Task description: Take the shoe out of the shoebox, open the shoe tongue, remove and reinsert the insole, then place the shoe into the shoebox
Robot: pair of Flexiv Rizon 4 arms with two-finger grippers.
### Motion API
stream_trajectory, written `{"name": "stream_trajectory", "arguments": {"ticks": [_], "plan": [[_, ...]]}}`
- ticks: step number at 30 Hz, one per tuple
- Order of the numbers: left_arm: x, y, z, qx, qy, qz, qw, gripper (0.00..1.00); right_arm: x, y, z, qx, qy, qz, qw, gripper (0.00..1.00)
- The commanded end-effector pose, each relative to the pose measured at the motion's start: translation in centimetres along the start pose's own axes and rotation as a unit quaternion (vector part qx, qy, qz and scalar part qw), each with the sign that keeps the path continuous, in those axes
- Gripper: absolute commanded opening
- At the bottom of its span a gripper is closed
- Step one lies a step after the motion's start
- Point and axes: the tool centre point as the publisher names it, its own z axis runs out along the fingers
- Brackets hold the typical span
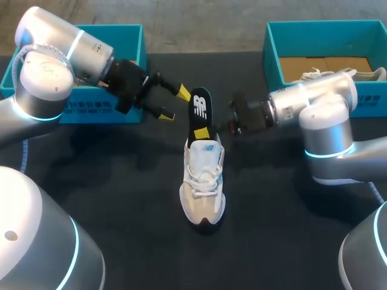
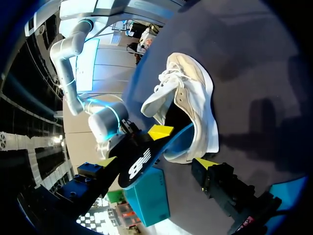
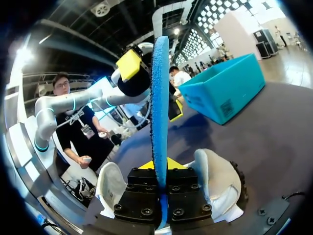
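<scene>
My left arm enters from the upper left of the head view. The left gripper (image 1: 174, 103) is spread wide beside the far end of one black-topped, blue-backed foam insole (image 1: 199, 106). From the right, the right gripper (image 1: 204, 131) pinches that insole on edge at the heel of one white-and-beige mesh sneaker (image 1: 204, 181), mid-frame on the black table (image 1: 121, 181). Two teal cardboard shoeboxes sit upper left (image 1: 130, 42) and upper right (image 1: 275, 54). The right one holds a second pale shoe (image 1: 314, 74).

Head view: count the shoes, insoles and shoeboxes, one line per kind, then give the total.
Shoes: 2 (table shoe, boxed shoe)
Insoles: 1 (insole, standing up out of the table shoe)
Shoeboxes: 2 (left shoebox, right shoebox)
Total: 5
</scene>
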Motion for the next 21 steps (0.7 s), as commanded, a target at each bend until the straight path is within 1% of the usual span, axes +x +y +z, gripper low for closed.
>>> {"name": "stream_trajectory", "arguments": {"ticks": [1,5,11,12,13,16,17,21], "plan": [[0.0,-0.1,0.2,0.000,0.001,0.001,1.000,1.00,0.0,-0.9,0.7,0.010,0.002,0.009,1.000,0.00],[0.1,-0.2,0.3,0.001,-0.001,0.001,1.000,1.00,0.5,-1.7,1.0,0.011,0.005,0.018,1.000,0.00],[0.2,-0.5,0.3,0.006,0.000,0.001,1.000,1.00,0.8,-2.3,1.2,0.015,0.008,0.027,1.000,0.00],[0.2,-0.5,0.3,0.007,0.000,0.001,1.000,1.00,0.8,-2.3,1.2,0.015,0.008,0.027,0.999,0.04],[0.2,-0.5,0.4,0.007,0.000,0.001,1.000,1.00,0.9,-2.3,1.1,0.014,0.006,0.028,1.000,0.15],[0.2,-0.6,0.4,0.011,-0.001,0.001,1.000,1.00,1.0,-1.7,0.6,0.007,-0.005,0.018,1.000,0.31],[0.2,-0.6,0.5,0.012,-0.001,0.001,1.000,1.00,1.0,-1.4,0.4,0.005,-0.009,0.013,1.000,0.33],[0.2,-0.7,0.6,0.018,-0.002,0.001,1.000,1.00,1.0,-0.5,-0.1,0.000,-0.019,-0.003,1.000,0.34]]}}
